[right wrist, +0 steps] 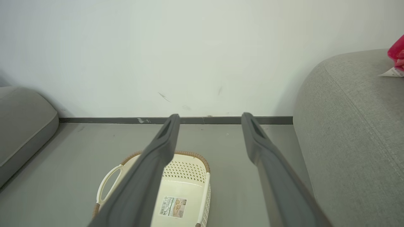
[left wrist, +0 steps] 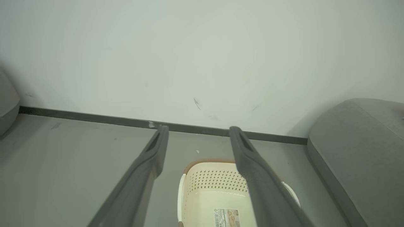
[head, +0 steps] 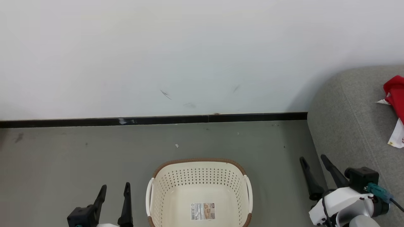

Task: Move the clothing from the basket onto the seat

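The cream basket (head: 199,176) stands on the floor at bottom centre, with nothing but its label sticker (head: 203,211) inside; it also shows in the left wrist view (left wrist: 208,186) and the right wrist view (right wrist: 186,171). The red jersey (head: 394,94) with white parts lies on the grey sofa (head: 347,126) at the right edge, cut off by the frame; its red edge (right wrist: 397,52) shows in the right wrist view. My left gripper (head: 115,187) is open, left of the basket. My right gripper (head: 314,159) is open, between basket and sofa, holding nothing.
A white wall with a black baseboard (head: 151,120) runs behind the basket. Grey floor (head: 79,157) spreads to the left. Another grey cushion (right wrist: 22,119) sits at the far left in the right wrist view.
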